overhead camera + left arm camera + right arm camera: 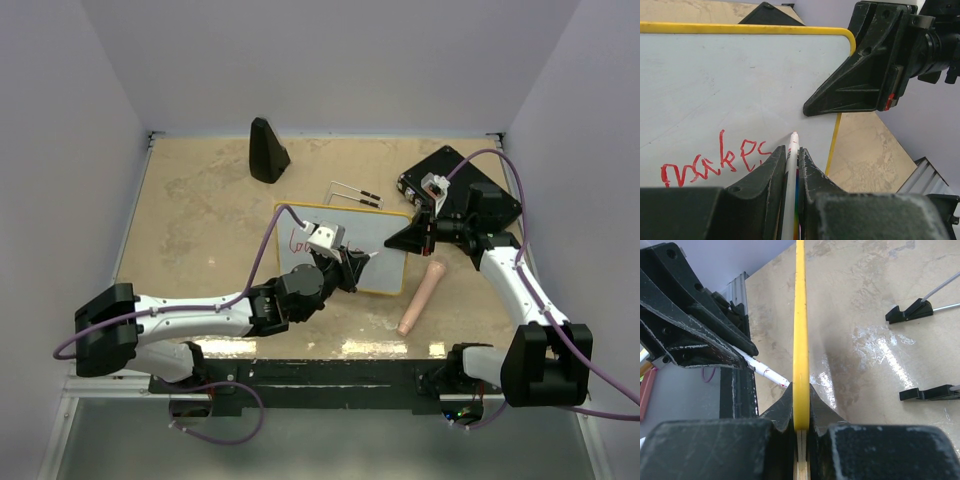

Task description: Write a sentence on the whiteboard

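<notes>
Pinching a thin white marker [792,144], the left gripper [791,156] holds its tip against the glossy yellow-rimmed whiteboard [740,75], right of the red handwritten words [710,165]; the right gripper [801,402] clamps the rim.

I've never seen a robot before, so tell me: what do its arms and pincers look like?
The left arm and right arm are white shells with bulky black joints, and a thin purple cable loops along each. The left gripper and right gripper are matte black and wedge-shaped, with scuffed edges. The right one carries a small red mark.
</notes>
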Robot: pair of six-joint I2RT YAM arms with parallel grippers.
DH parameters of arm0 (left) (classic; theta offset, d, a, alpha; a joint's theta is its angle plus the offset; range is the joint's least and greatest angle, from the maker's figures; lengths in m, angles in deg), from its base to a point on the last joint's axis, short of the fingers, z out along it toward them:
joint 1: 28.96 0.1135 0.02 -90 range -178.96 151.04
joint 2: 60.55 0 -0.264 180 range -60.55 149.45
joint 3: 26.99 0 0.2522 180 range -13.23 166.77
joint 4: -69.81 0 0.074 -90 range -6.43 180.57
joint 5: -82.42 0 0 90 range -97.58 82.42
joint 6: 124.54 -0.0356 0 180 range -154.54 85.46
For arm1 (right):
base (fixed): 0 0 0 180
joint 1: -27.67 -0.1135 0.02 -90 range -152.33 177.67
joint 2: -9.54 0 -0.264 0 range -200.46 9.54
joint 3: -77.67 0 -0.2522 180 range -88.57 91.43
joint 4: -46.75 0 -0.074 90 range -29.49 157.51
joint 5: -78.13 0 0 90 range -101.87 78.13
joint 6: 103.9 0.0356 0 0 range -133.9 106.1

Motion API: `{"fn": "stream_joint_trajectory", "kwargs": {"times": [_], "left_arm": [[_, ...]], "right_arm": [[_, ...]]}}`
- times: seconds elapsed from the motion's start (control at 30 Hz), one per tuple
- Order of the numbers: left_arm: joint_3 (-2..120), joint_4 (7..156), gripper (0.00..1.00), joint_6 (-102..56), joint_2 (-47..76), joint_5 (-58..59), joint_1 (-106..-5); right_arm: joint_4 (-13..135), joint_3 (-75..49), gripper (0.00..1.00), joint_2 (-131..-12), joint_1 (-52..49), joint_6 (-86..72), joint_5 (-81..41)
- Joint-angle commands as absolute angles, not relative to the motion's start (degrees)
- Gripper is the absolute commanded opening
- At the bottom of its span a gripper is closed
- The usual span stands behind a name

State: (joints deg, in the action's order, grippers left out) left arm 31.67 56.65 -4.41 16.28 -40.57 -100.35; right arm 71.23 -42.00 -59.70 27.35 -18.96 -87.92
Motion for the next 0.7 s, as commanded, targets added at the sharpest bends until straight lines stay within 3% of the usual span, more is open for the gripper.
{"fn": "stream_joint_trajectory", "kwargs": {"times": [0.0,0.67], "left_arm": [[34.1,53.2,0.0,-6.0,16.9,-42.5,-100.6],[35.9,53.8,0.0,-7.8,18.3,-43.8,-100.6]], "right_arm": [[67.8,-41.5,0.0,-58.4,27.5,-17.8,-92.7],[67.6,-41.5,0.0,-58.4,27.5,-17.8,-92.8]]}}
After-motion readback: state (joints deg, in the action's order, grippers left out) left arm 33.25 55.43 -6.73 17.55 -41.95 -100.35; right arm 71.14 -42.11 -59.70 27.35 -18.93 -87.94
